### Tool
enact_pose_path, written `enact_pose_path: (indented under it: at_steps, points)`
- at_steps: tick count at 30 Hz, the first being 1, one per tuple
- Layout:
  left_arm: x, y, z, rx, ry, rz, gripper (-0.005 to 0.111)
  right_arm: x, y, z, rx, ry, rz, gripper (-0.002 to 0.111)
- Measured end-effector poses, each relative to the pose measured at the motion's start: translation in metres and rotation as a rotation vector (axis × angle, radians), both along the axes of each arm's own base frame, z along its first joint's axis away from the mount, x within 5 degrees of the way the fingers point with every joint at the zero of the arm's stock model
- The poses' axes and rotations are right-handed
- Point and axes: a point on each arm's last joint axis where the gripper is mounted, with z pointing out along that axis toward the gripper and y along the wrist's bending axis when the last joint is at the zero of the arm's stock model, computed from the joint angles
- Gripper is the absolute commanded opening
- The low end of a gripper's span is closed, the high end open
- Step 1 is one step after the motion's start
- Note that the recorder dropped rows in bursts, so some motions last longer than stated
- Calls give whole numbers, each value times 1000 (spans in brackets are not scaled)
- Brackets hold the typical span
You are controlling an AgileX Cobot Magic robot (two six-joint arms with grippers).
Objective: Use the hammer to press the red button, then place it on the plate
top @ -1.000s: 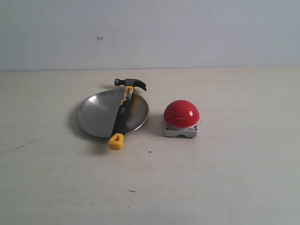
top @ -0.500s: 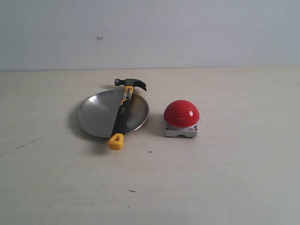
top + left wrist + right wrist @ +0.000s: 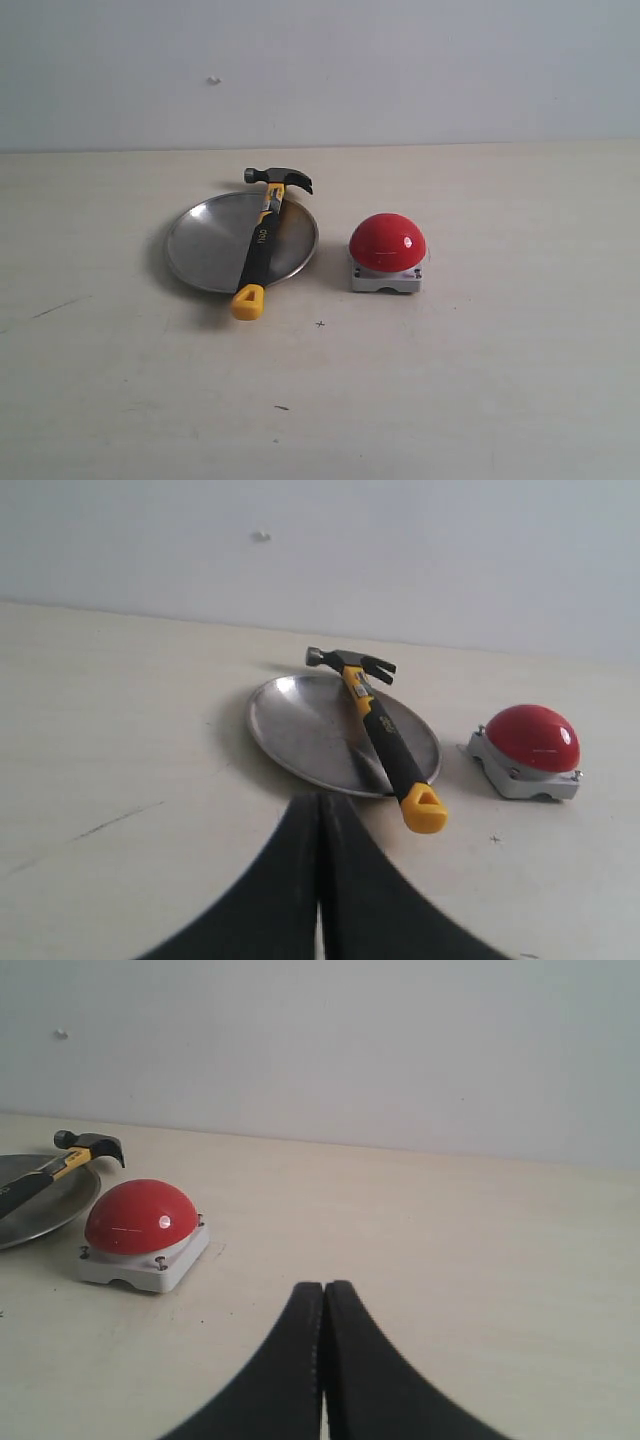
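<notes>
The hammer lies across the right side of the silver plate, its dark head past the far rim and its yellow butt hanging over the near rim. To the plate's right sits the red button on its grey base. Neither arm shows in the exterior view. My left gripper is shut and empty, short of the plate and the hammer; the button is beyond. My right gripper is shut and empty, well apart from the button, with the hammer's head and the plate behind it.
A pale wooden table carries everything, with a plain white wall behind it. Small dark specks mark the tabletop near the front.
</notes>
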Motion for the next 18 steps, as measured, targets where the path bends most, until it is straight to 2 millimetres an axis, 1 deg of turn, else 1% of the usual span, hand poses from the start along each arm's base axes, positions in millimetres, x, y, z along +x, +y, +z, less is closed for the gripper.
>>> enact_pose_path:
  at_steps: [4, 6, 12, 18]
  points:
    - [-4, 6, 5, 10, -75, 51, 0, 0, 0, 0, 0, 0, 0, 0]
    - [-8, 10, 3, 42, -84, 91, 0, 0, 0, 0, 0, 0, 0, 0]
    - [-16, 19, -8, 97, 5, 180, 0, 0, 0, 0, 0, 0, 0, 0]
    - [-17, 21, -14, 114, 66, 209, 0, 0, 0, 0, 0, 0, 0, 0]
